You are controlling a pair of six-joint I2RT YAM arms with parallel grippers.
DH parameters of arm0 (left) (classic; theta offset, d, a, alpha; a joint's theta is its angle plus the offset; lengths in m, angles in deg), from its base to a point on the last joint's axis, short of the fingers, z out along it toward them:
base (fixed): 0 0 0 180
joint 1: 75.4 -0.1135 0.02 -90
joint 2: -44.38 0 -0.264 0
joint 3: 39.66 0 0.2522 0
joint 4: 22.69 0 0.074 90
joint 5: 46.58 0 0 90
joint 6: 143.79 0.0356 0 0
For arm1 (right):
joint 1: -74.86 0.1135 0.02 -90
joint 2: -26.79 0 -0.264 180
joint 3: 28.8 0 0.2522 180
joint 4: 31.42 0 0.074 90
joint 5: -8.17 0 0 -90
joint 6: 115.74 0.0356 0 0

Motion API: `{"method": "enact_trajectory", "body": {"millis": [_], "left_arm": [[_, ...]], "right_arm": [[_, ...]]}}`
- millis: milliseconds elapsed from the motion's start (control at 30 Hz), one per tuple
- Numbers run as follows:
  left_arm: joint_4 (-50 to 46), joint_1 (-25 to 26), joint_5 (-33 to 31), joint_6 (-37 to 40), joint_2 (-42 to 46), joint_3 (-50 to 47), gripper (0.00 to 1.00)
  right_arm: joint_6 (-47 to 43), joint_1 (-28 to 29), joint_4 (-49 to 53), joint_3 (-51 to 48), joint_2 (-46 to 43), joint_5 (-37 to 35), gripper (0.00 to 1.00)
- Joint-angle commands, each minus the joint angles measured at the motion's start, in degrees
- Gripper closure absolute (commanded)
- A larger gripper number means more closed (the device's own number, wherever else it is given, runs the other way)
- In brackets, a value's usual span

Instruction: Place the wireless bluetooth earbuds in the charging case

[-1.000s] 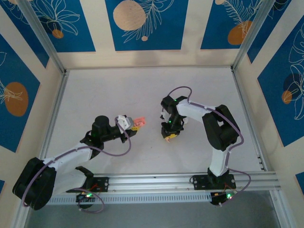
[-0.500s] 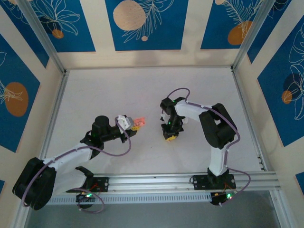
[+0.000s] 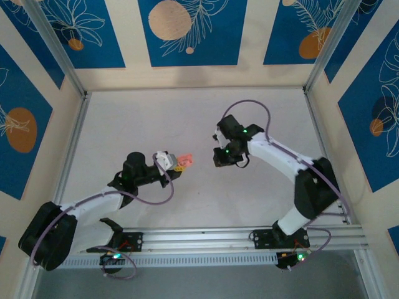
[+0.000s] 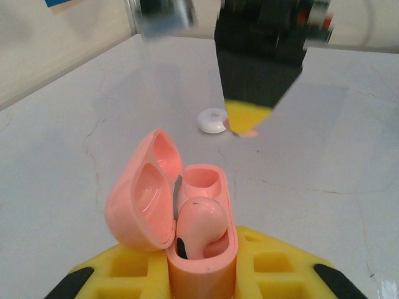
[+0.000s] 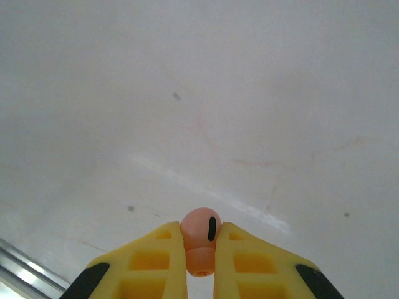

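Left gripper (image 3: 174, 164) clamped on charging case (image 4: 201, 268), lid (image 4: 140, 199) open; first earbud (image 4: 199, 227) seated, socket (image 4: 202, 177) behind it empty. Right gripper (image 5: 200, 258) pinches second earbud (image 5: 201, 233), above table, right of case. Risk: shallow pinch slips, or misaligned bud jams on socket rim.

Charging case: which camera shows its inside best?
Left wrist: the charging case is close up, lid open, one earbud seated, the other socket empty. Top external shows it as a small pink blob at the tip of the left claw.
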Motion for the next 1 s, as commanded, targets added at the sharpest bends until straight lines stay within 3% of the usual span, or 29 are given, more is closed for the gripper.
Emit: {"method": "enact_trajectory", "body": {"millis": [0,167,367,967], "left_arm": [[7.1,1.2,-1.2,-3.4,-1.8,-0.6,0.81],[14.2,2.3,-2.7,-7.0,-4.6,-0.7,0.81],[19.0,3.4,-2.6,-9.5,-7.0,-0.1,0.81],[22.8,3.7,-2.9,-11.1,-6.9,0.3,0.80]], "right_arm": [[2.6,0.5,-10.9,-3.7,-7.4,1.6,0.86],[2.2,0.9,-27.6,-10.3,-16.2,9.2,0.86],[3.1,2.0,-40.8,-15.2,-18.4,15.7,0.86],[3.1,3.7,-44.2,-17.5,-15.7,17.6,0.86]]}}
